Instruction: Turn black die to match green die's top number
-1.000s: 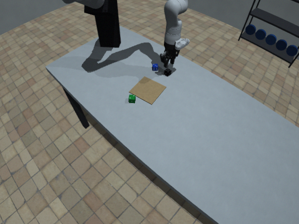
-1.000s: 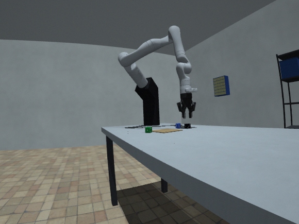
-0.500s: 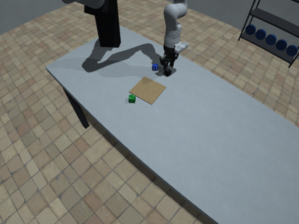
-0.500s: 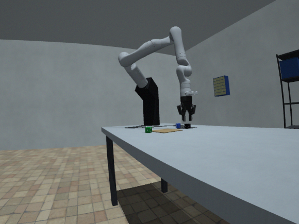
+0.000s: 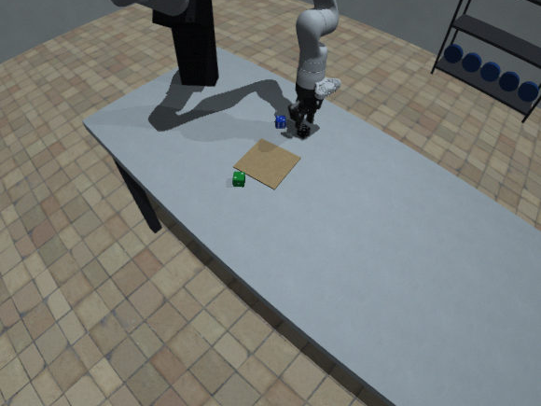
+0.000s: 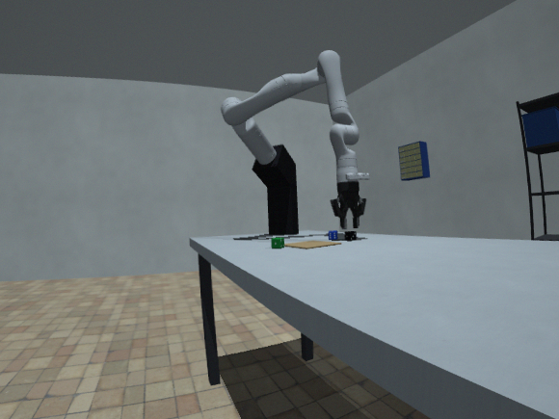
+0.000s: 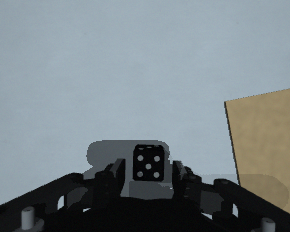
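A tan mat (image 5: 267, 162) lies on the grey table (image 5: 373, 234). A green die (image 5: 239, 178) sits just beside its near corner; beyond its far corner, a blue die (image 5: 280, 121) and a black die (image 5: 303, 132) under the half-open gripper (image 5: 304, 121).

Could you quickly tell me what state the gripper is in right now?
Gripper: open, holding nothing, fingers above and either side of the black die on the table.

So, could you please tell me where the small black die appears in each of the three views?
Top: black die on the grey table, under the gripper, beside the blue die.
Exterior, below the gripper, right of the blue die.
Wrist, lower centre, between the fingers.
Shared landmark: tan square mat.
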